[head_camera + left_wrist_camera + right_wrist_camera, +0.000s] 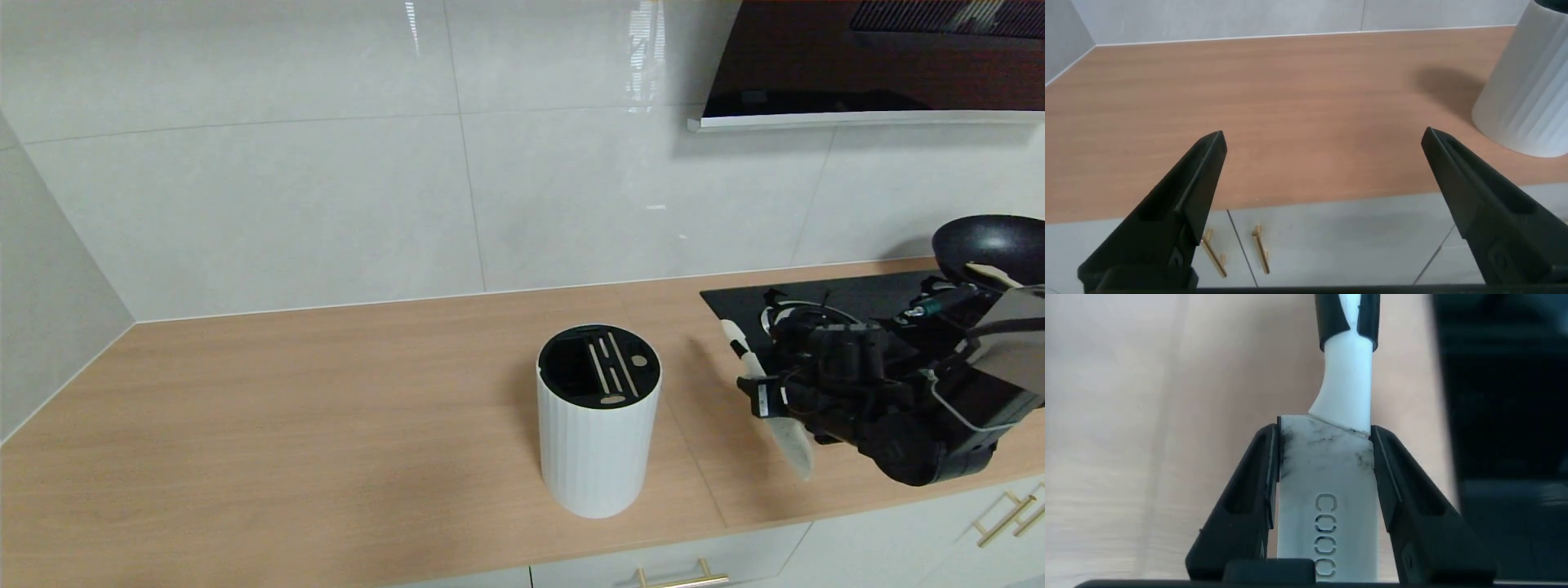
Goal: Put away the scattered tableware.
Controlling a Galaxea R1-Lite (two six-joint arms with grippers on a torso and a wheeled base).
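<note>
A white ribbed knife holder [598, 425] with a black slotted top stands upright mid-counter. To its right, beside the cooktop, my right gripper [767, 396] is shut on a white knife [790, 445]. The knife is held slanted above the counter, its white-and-black handle toward the wall and its tip toward the counter's front edge. In the right wrist view the fingers [1249, 498] of the gripper [1325, 498] clamp the flat blade of the knife [1343, 384] from both sides. My left gripper [1321, 139] hangs open with nothing in it over the counter's front edge, the holder [1531, 82] off to one side.
A black cooktop [816, 302] is set into the wooden counter [326, 408] at the right, with a black pan [992, 245] on it and a range hood [865, 65] above. Tiled wall runs behind. Drawer handles [682, 580] sit below the front edge.
</note>
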